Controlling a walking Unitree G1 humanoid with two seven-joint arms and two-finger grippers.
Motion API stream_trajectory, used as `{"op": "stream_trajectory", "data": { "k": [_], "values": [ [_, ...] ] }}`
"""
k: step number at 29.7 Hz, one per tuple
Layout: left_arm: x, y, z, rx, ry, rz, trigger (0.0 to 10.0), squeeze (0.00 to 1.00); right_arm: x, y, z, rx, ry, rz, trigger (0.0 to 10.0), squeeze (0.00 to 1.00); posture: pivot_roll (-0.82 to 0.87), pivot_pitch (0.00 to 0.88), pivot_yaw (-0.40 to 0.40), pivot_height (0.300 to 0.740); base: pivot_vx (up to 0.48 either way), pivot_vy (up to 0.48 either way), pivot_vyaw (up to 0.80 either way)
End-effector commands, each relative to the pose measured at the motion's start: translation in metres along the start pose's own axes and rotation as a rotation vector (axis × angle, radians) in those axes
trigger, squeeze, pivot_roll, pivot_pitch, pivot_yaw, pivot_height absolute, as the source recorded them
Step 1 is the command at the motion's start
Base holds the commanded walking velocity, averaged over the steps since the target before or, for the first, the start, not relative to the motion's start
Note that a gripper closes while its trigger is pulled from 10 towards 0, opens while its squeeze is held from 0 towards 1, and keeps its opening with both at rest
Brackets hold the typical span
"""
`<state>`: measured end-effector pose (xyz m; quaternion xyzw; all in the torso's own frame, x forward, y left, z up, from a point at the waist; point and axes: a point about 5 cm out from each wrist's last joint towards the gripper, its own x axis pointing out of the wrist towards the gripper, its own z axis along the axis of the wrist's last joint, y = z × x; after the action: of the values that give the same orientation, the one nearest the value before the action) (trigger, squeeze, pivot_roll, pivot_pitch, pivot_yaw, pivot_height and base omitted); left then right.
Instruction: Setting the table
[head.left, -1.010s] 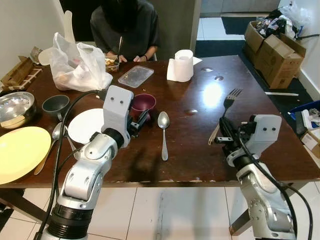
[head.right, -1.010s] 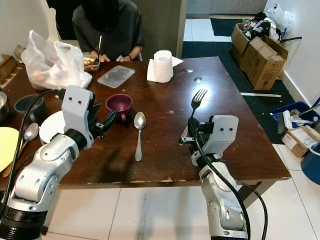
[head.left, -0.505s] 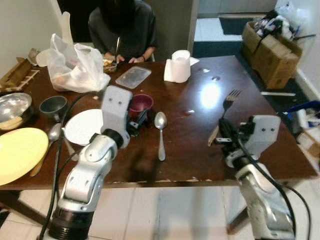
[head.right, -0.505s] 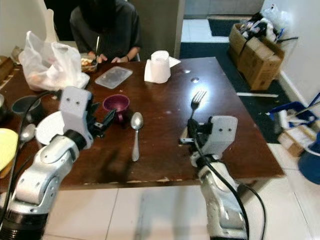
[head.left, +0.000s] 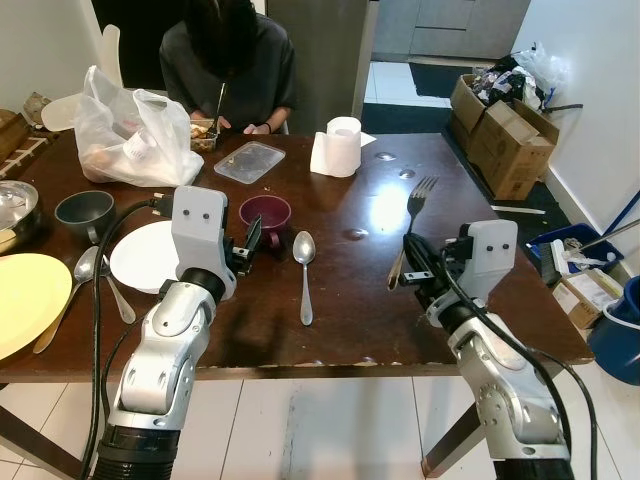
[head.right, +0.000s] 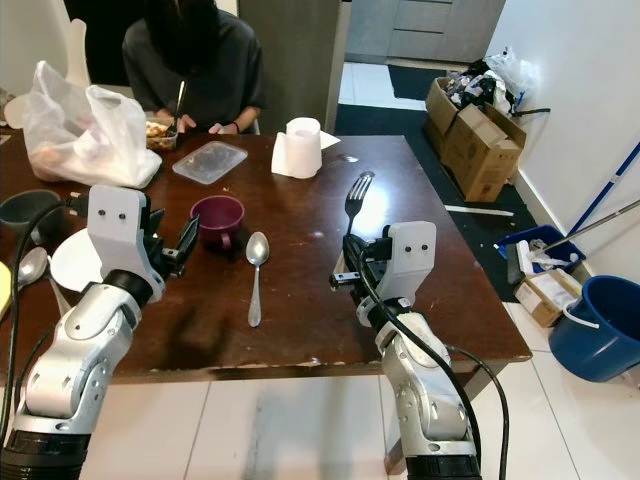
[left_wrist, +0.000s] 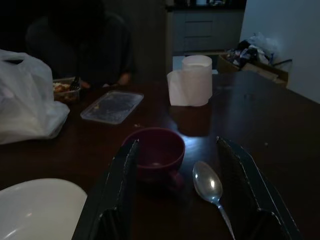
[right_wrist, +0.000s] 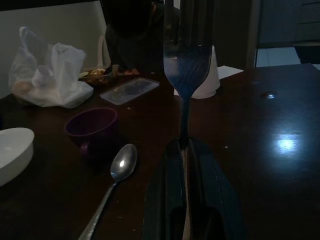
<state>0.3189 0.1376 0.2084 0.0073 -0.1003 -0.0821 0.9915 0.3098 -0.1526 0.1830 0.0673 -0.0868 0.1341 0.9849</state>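
Note:
My right gripper (head.left: 412, 262) is shut on the handle of a silver fork (head.left: 417, 205), whose tines point away over the dark wooden table (head.left: 370, 320). In the right wrist view the fork (right_wrist: 187, 65) rises from between the closed fingers (right_wrist: 167, 195). My left gripper (head.left: 248, 243) hovers open just short of a maroon cup (head.left: 265, 212), with nothing between its fingers (left_wrist: 120, 190). A silver spoon (head.left: 304, 270) lies on the table to the right of that cup. A white plate (head.left: 145, 255) sits to the left of my left arm.
A person (head.left: 228, 60) eats at the far side. A plastic bag (head.left: 125, 130), a clear lid (head.left: 250, 160) and a paper roll (head.left: 335, 147) stand at the back. A grey cup (head.left: 82, 210), a yellow plate (head.left: 25, 300) and another spoon (head.left: 80, 275) lie left. Cardboard boxes (head.left: 505, 130) and a blue bucket (head.right: 590, 325) stand right.
The whole picture has shifted, so the camera has moved and more of the room on the right shows. Both arms keep the same pose, and the fork stays in my right gripper.

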Motion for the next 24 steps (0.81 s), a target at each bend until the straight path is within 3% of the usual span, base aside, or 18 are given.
{"op": "stream_trajectory", "data": {
  "k": [1,24],
  "values": [
    [-0.0001,0.0007,-0.0042,0.01,0.012,0.002,10.0,0.0,-0.0021,-0.0034,-0.0031,0.002,0.014,-0.011,10.0,0.0,-0.08,0.0,0.031,0.74,0.0,0.0,0.0],
    [0.003,0.0009,-0.0025,0.018,0.004,-0.008,10.0,0.0,-0.0037,-0.0013,-0.0068,0.011,0.018,-0.021,10.0,0.0,-0.08,0.0,0.042,0.74,0.0,0.0,0.0]
  ]
}}
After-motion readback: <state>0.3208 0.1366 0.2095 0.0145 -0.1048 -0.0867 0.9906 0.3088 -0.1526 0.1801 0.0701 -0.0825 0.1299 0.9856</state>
